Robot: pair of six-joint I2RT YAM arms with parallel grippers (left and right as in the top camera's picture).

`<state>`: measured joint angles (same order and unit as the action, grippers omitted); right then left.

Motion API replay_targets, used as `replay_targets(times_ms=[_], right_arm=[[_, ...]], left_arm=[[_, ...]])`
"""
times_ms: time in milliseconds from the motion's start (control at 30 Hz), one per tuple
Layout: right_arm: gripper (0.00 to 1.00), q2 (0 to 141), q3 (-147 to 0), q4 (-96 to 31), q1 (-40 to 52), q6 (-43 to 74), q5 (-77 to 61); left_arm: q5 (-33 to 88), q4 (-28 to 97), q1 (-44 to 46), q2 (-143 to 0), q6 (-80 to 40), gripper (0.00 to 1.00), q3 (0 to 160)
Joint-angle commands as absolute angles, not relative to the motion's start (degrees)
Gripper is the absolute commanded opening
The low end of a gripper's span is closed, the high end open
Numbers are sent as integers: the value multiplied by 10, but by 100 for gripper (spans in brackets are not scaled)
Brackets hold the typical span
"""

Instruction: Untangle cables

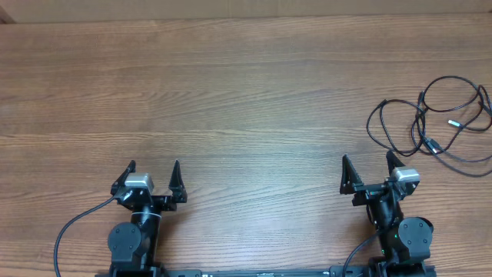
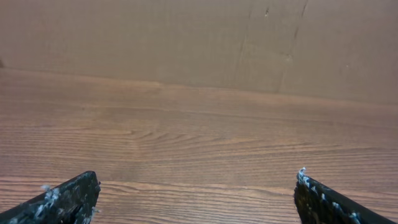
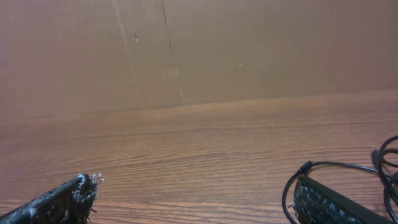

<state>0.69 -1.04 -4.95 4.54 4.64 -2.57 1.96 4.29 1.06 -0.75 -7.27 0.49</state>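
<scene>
Lying at the far right of the wooden worktop (image 1: 231, 92), the cables (image 1: 432, 144) are thin black cords in loose, overlapping loops. Small plugs sit inside the tangle, one of them pale at the tip. My right fingers (image 1: 347, 175) are near the cables, to their left and closer to my base, spread wide and holding nothing. In my right wrist view one cord curves just beside a finger. My left fingers (image 1: 176, 178) are well apart from the cables, also spread wide and empty.
</scene>
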Motion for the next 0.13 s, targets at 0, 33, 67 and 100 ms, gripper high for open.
replay_targets(times_ms=[0,33,67,100], right_arm=[[100,2,-5,-46,45,45,-25],[100,2,-5,-46,45,45,-25],[100,2,-5,-46,45,45,-25],[100,2,-5,-46,45,45,-25]], left_arm=[[26,43,7,-3,-64,99,3],[26,43,7,-3,-64,99,3],[26,43,7,-3,-64,99,3],[26,43,7,-3,-64,100,3]])
